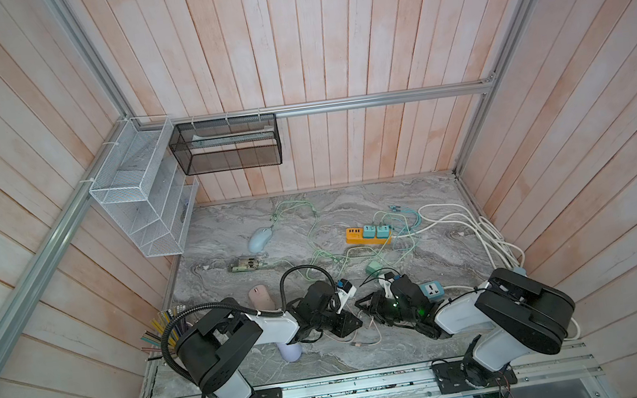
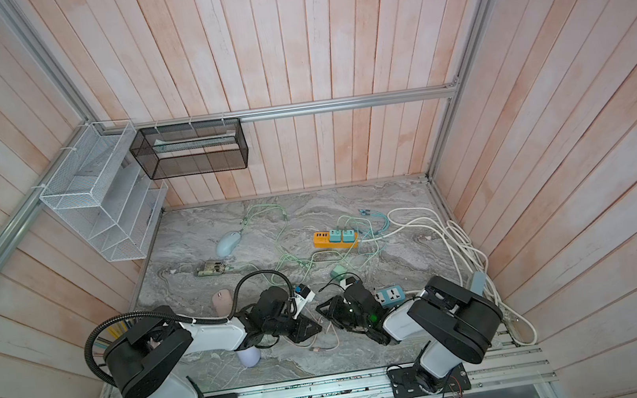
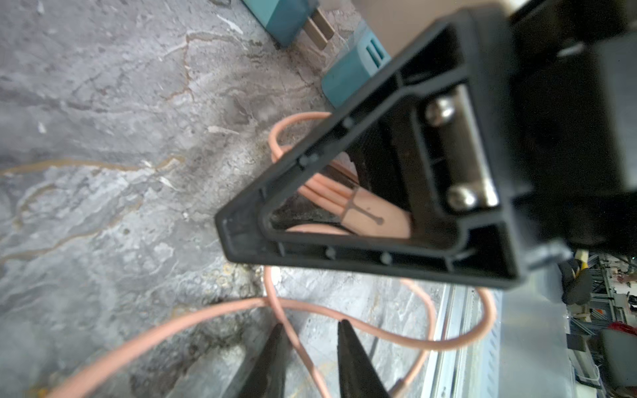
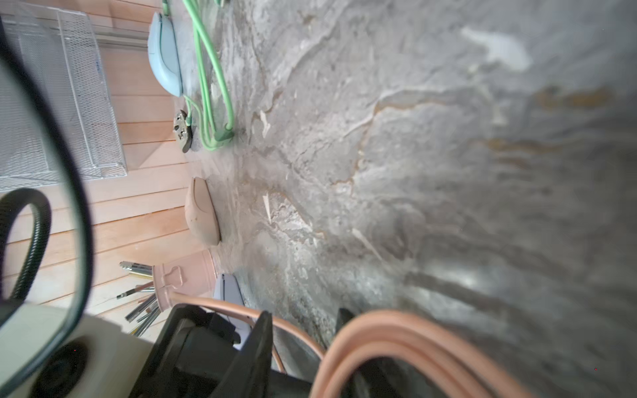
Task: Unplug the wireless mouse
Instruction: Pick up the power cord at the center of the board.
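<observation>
The pink wireless mouse (image 1: 260, 297) (image 4: 201, 215) lies on the marble table beside my left arm, and I see no cable in it. A thin pink cable (image 1: 361, 341) (image 3: 172, 330) loops on the table between the two grippers, with one plug end lying free. My left gripper (image 3: 310, 329) (image 1: 344, 324) is low over the table; its jaws stand apart with one strand of that cable running between them. My right gripper (image 4: 303, 318) (image 1: 367, 305) faces it closely. A strapped bundle of the pink cable (image 3: 365, 213) (image 4: 396, 337) sits between its jaws.
A pale blue mouse (image 1: 260, 239) with green cable, an orange power strip (image 1: 366, 234) and a small circuit board (image 1: 244, 264) lie farther back. A blue travel adapter (image 1: 431, 290) sits by my right wrist. White cables (image 1: 477, 230) pile at the right; a lavender mouse lies under my left arm.
</observation>
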Motion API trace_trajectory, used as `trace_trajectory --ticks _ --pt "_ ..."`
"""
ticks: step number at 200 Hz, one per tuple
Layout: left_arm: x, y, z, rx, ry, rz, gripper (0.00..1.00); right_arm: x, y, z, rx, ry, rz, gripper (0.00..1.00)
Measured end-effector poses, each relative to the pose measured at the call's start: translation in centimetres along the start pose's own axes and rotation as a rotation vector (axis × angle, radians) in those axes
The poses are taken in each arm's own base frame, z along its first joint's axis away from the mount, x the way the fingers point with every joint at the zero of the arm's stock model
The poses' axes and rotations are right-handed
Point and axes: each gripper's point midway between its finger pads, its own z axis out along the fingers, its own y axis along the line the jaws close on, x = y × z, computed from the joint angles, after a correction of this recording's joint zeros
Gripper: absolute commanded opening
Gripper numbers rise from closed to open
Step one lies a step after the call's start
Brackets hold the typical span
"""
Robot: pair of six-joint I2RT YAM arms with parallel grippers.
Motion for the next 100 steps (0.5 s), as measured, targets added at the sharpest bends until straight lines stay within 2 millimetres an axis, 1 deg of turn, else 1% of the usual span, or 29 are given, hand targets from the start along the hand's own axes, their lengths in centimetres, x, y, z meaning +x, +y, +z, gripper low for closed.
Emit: trace_trajectory --ticks 8,21,32,56,76,90,100 --pt "0.0 -0.1 0.0 0.003 -0.001 0.000 0.28 0.0 0.0 0.1 -0.001 0.004 -0.001 0.22" --pt "-0.1 -0.1 0.0 0.004 -0.004 -0.002 0.28 0.2 -0.1 0.3 0.002 0.017 -0.005 0.08" --pt "-0.2 -0.1 0.0 0.004 -0.006 -0.001 0.28 0.4 -0.3 0.3 0.009 0.025 -0.015 0.00" --pt "-0.2 -0.1 -0.1 0.003 -0.007 -0.001 0.28 0.5 -0.4 0.3 0.011 0.033 -0.021 0.00" --pt "-1.0 -0.5 -0.9 0.003 -0.032 0.004 0.29 0.5 -0.2 0.0 0.014 0.033 -0.038 0.00" --pt "-2.2 -0.9 -2.5 0.003 -0.078 0.003 0.30 0.4 0.3 -0.4 0.019 0.029 -0.065 0.00" --pt "-3.8 -1.5 -4.6 0.002 -0.139 0.010 0.32 0.0 1.0 -0.6 0.023 0.022 -0.094 0.00"
